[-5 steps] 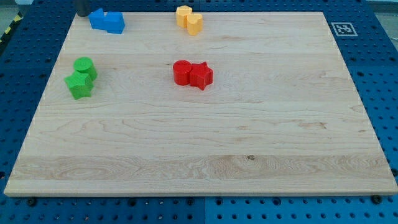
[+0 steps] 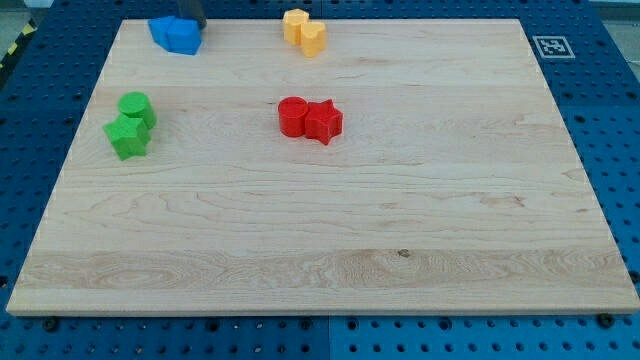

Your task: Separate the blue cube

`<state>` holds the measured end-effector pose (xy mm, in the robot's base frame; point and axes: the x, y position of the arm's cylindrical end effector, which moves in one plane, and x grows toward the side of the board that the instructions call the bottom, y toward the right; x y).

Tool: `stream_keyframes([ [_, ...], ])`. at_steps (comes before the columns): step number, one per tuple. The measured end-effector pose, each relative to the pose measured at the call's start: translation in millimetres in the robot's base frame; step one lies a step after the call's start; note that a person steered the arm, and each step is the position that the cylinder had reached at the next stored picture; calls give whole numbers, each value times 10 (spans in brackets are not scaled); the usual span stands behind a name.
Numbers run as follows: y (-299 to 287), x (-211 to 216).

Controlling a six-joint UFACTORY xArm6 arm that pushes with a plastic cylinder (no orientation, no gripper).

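Two blue blocks (image 2: 175, 34) sit pressed together at the board's top left corner; I cannot tell which one is the cube. My tip (image 2: 196, 25) comes down from the view's top edge and stands right at the top right side of the blue pair, touching or nearly touching it.
Two yellow blocks (image 2: 304, 30) sit together at the top middle. A red cylinder (image 2: 292, 116) and a red star (image 2: 324, 121) touch near the centre. A green cylinder (image 2: 135, 106) and a green star (image 2: 127, 136) touch at the left. The wooden board (image 2: 330, 230) has a marker tag (image 2: 550, 46) beyond its top right corner.
My tip has moved from the left of the blue pair to its top right side. The blue blocks have shifted slightly right and sit closer together.
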<state>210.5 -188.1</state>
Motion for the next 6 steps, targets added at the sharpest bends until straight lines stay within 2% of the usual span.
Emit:
stream_keyframes([
  [2,27,401],
  [3,27,431],
  [4,277,431],
  [5,744,709],
  [6,737,1186],
])
